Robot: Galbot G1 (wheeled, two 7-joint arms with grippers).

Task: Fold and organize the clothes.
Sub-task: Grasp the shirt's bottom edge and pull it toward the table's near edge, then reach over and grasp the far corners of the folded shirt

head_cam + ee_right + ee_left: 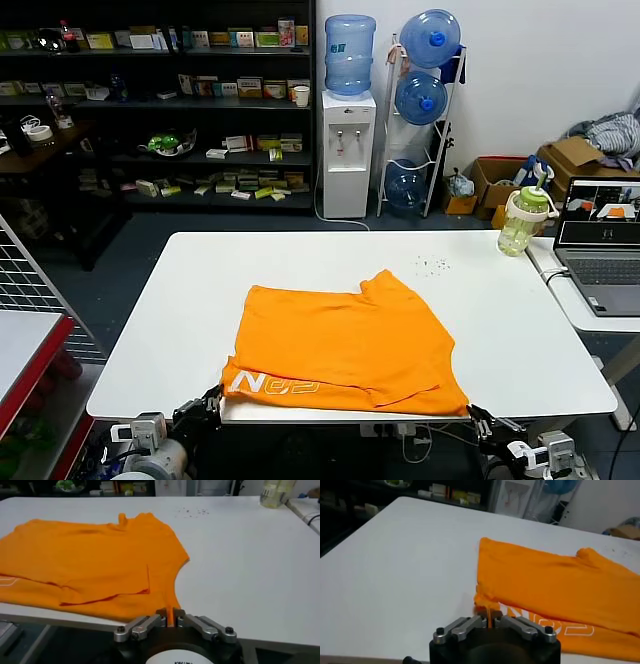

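The left hand (491, 621) pinches a thin bit of the orange T-shirt (345, 345) at the counter's (180, 330) near edge; the right hand (172, 618) likewise nips the shirt's other near corner. The shirt lies partly folded and rumpled along that edge, white lettering showing on its near-left strip, one sleeve pointing toward the far side.

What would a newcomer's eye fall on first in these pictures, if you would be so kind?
First, the bright orange T-shirt, lying partly folded at the near edge of the white table, white lettering showing along its near left hem. Next, the left gripper and right gripper, each pinching a near corner of the shirt. Behind, blue water bottles stand against the wall.
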